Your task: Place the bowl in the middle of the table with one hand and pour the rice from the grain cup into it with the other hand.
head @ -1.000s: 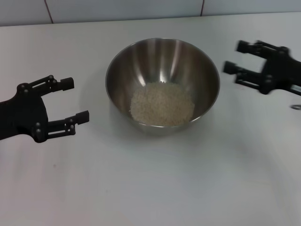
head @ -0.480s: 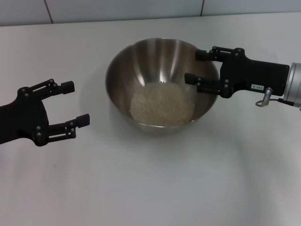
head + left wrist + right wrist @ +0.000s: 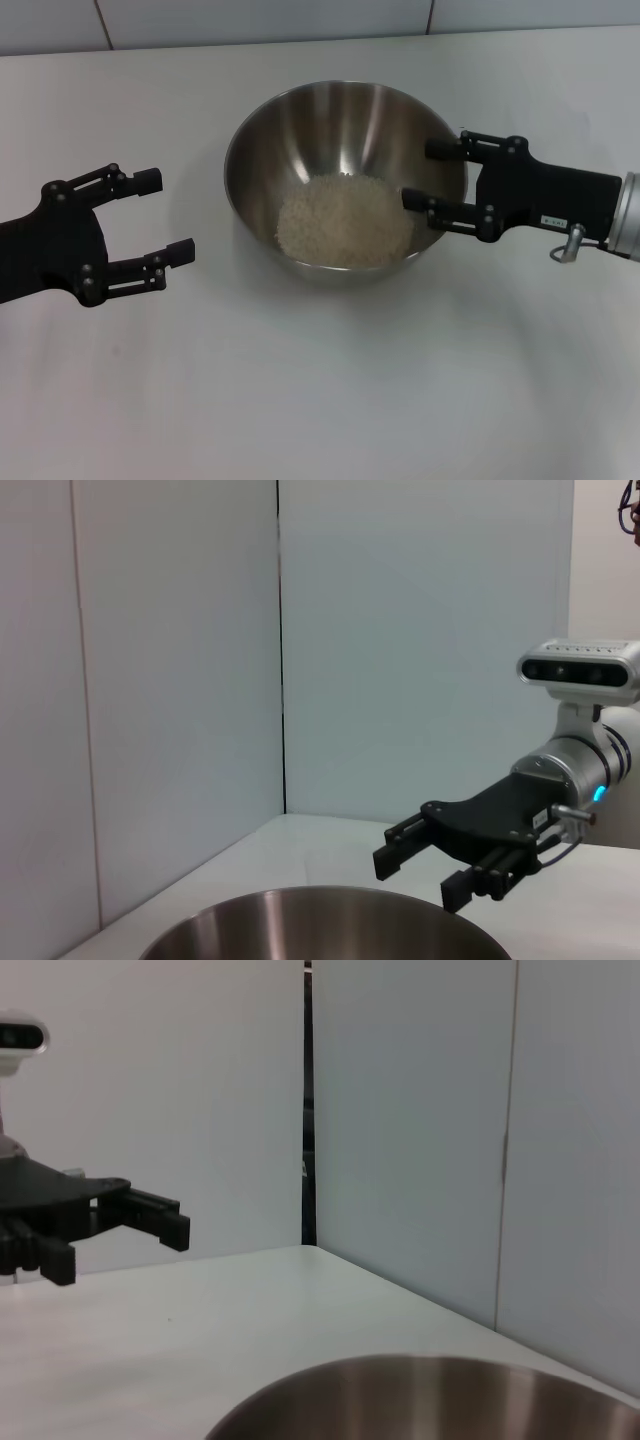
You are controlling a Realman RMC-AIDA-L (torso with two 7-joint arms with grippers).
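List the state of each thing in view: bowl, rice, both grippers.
bowl: upright on the table, holding rice.
rice: loose heap in the bowl's bottom.
left gripper: open, empty, apart from the bowl on its left.
right gripper: open, empty, fingertips at the bowl's right rim.
grain cup: not seen in any view.

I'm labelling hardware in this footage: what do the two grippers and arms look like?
Both the left gripper and the right gripper are matte black, two-fingered linkages with visible pivot bolts. The right has a small white label, a silver wrist cylinder and a metal ring fitting.
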